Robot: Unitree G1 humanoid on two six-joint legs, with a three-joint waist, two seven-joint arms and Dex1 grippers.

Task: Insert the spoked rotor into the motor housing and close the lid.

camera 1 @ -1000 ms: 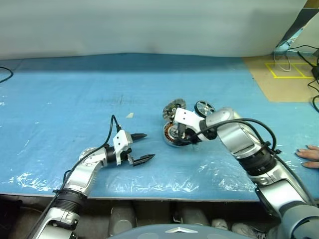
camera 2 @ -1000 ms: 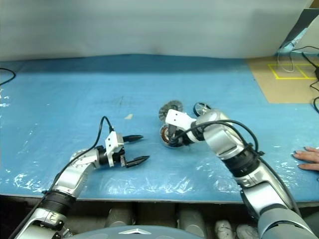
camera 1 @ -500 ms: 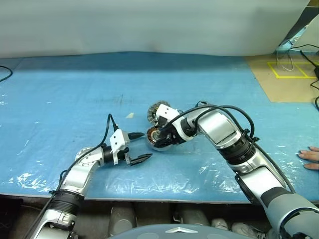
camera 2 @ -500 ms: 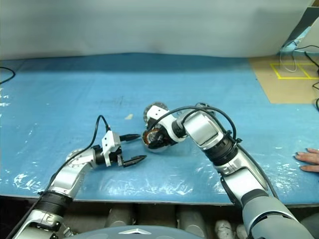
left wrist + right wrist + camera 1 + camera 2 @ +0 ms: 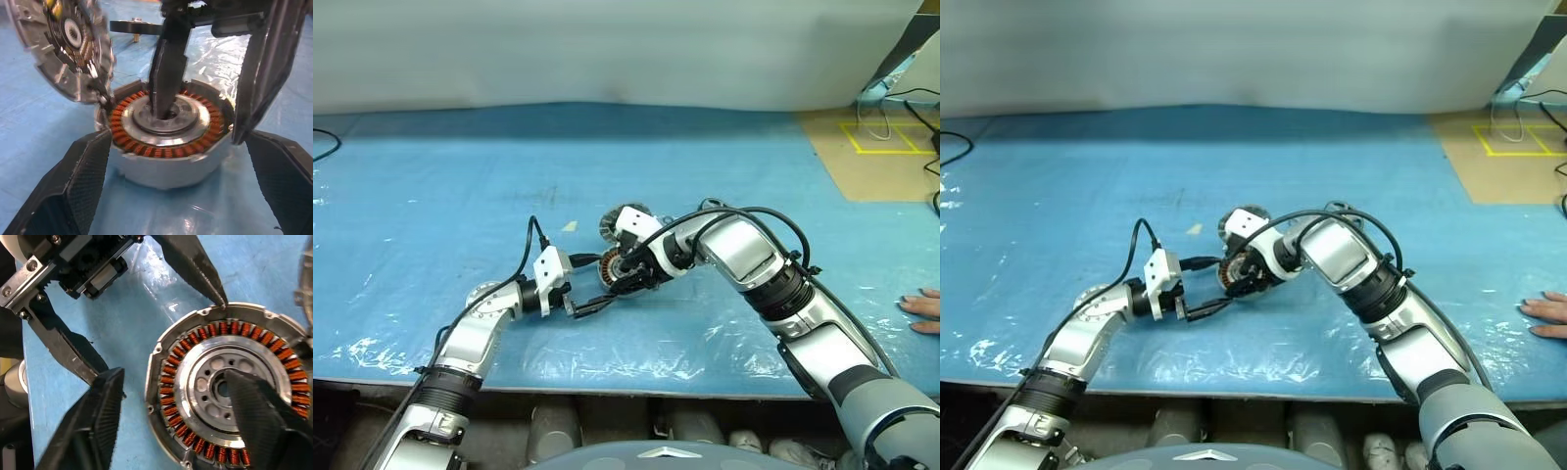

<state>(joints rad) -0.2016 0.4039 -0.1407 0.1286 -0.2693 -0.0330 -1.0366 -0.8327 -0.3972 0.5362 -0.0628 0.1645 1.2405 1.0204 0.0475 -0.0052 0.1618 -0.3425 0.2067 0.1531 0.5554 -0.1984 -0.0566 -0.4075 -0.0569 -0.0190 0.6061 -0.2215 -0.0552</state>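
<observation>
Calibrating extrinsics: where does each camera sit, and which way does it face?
Head eyes: on the head, facing forward and down over the blue table; both arms, left tool and right tool show.
Left wrist: low, along its own open fingers, at the motor housing and raised lid.
Right wrist: steeply down onto the housing's windings, own fingers straddling its rim.
Shared: both wrist views show the housing and the other tool.

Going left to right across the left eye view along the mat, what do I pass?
Left gripper → motor housing, with the right gripper on it and the raised lid just behind → person's hand at the right edge.
</observation>
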